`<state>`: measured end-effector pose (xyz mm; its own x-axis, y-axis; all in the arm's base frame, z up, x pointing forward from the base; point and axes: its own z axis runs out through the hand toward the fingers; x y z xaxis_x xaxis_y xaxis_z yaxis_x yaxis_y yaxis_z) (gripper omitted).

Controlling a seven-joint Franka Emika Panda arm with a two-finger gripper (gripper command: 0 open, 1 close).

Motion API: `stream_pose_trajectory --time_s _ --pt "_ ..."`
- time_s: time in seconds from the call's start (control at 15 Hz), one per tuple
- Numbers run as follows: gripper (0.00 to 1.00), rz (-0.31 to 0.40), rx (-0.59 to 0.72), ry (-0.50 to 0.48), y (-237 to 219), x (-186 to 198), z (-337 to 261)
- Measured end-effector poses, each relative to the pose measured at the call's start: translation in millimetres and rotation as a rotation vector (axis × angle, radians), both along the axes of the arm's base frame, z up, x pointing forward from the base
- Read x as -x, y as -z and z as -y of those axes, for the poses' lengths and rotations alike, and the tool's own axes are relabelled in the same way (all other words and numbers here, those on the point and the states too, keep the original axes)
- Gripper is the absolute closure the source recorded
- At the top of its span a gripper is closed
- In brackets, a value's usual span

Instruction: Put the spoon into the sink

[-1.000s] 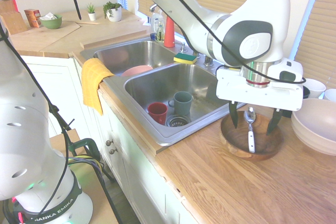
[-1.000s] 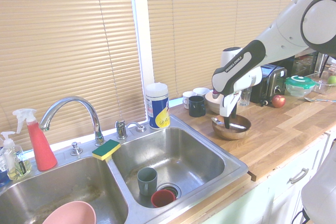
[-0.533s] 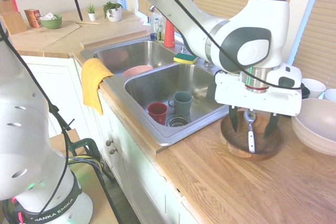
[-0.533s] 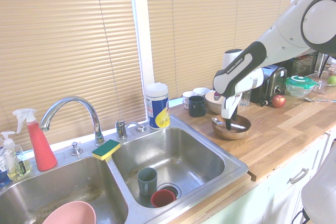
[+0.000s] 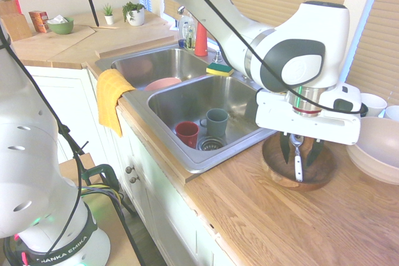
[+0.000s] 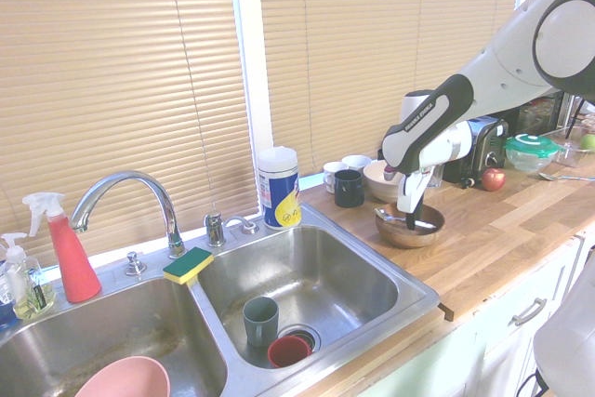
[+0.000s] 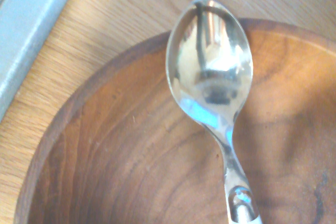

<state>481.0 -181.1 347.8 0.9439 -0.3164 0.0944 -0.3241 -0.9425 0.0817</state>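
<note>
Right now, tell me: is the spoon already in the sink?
No, the spoon lies in the wooden bowl on the counter, beside the sink.

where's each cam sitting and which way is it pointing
First exterior view: at the counter's cabinet side, facing the window; arm descends to the pincer over the spoon.
Second exterior view: opposite side, left of the sink, facing along the counter; arm enters from the right.
Wrist view: looks straight down into the wooden bowl; no robot parts.
All three share spoon and wooden bowl.

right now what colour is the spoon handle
White; the spoon shows it best in the first exterior view.
</note>
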Motion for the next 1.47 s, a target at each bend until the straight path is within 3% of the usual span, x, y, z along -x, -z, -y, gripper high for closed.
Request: stream_pose_trajectory --time_s 0.93,1.47 --pt "1.00 0.011 -0.026 0.005 1.6 -7.8 16.8" --pt "1.00 0.096 0.044 -0.032 -56.5 8.5 -26.4"
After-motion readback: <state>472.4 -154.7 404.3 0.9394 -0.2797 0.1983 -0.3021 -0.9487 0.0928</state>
